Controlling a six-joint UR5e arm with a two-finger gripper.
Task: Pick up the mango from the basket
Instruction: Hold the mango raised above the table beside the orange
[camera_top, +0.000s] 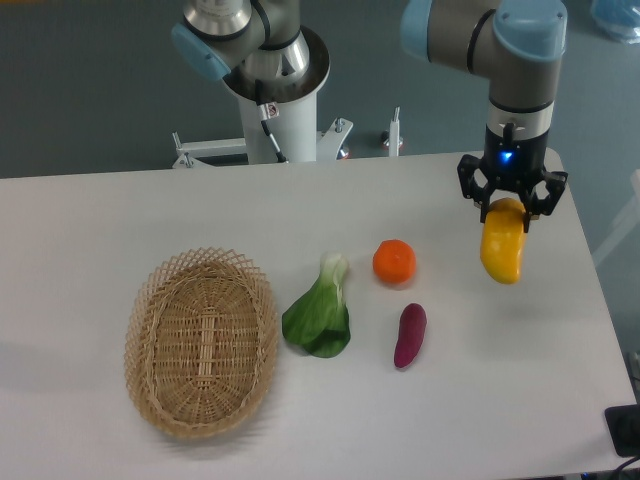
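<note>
The mango (501, 246) is a smooth yellow-orange fruit. It hangs upright from my gripper (511, 206), which is shut on its top end, above the right part of the table. The wicker basket (201, 342) lies at the left front of the table, far from the gripper, with nothing inside it.
A round orange fruit (394, 262) sits mid-table. A purple sweet potato (409, 335) lies in front of it. A green leafy bok choy (320, 310) lies between them and the basket. The robot's white base (278, 120) stands at the table's back edge.
</note>
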